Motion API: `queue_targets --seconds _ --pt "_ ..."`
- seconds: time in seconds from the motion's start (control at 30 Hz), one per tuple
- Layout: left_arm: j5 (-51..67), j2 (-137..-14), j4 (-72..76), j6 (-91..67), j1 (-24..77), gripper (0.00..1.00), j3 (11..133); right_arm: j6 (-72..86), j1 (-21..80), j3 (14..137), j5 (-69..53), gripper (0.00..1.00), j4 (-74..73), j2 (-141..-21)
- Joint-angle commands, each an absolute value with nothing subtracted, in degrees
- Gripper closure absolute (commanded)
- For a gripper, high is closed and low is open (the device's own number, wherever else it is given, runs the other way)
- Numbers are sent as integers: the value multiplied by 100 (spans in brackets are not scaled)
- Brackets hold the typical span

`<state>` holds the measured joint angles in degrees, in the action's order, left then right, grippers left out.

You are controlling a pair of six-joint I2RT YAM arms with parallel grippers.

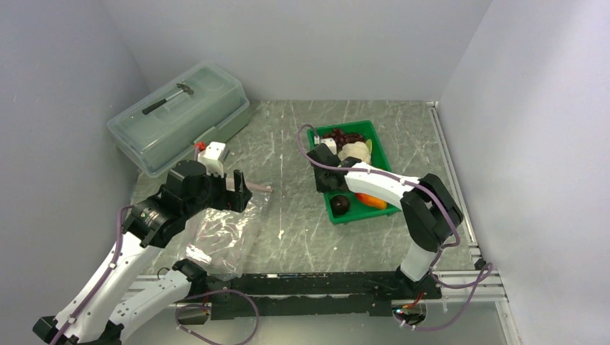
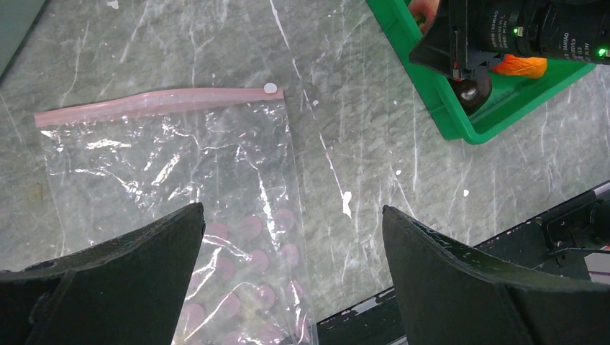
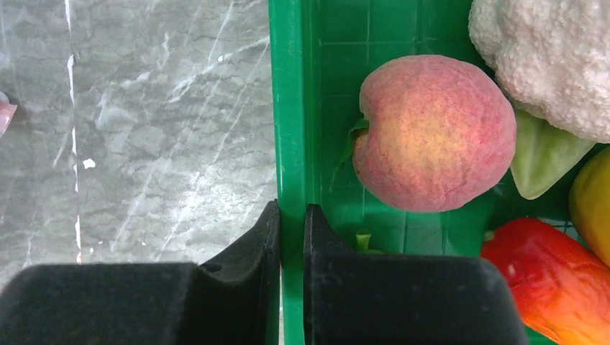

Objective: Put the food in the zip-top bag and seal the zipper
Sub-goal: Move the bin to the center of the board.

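Note:
The clear zip-top bag (image 1: 224, 236) lies flat on the table at the left, with its pink zipper (image 2: 158, 100) along the far edge. My left gripper (image 2: 291, 212) is open and empty above the bag's right part; it also shows in the top view (image 1: 241, 192). The green tray (image 1: 378, 144) holds the grapes (image 1: 344, 136), cauliflower (image 3: 547, 57), peach (image 3: 431, 133), pepper (image 3: 554, 280) and plum (image 1: 339, 205). My right gripper (image 3: 291, 215) is shut on the tray's left wall (image 3: 291, 108), one finger inside and one outside.
A large translucent lidded box (image 1: 180, 118) with a hammer (image 1: 169, 97) on its lid stands at the back left. A black rail (image 1: 324, 284) runs along the near table edge. Grey walls close in the left, back and right sides.

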<state>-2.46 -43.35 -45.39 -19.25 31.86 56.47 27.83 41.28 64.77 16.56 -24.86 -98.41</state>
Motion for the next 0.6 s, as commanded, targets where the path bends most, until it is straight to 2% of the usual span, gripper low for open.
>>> queue_targets --seconds 0.0,0.27,0.37,0.43,0.5,0.57 --pt "-239 -4306 -4525 -1934 3207 1 5695 3242 4093 6538 2232 100 -2843 -9604" --pt "-426 -4399 -4575 -2053 3208 1 5694 3514 4090 6368 2276 99 -2850 -9494" --pt "-598 -4530 -4600 -2116 3208 1 5663 3533 4096 6426 2241 66 -2856 -9484" --pt "-657 -4701 -4735 -2117 3208 1 5737 3525 4096 6448 2212 53 -2840 -9393" --pt "-636 -4858 -4764 -2107 3208 1 5756 3517 4095 6480 2183 46 -2862 -9290" --pt "-532 -4991 -4770 -2096 3208 1 5756 3494 4091 6522 2142 44 -2941 -9157"
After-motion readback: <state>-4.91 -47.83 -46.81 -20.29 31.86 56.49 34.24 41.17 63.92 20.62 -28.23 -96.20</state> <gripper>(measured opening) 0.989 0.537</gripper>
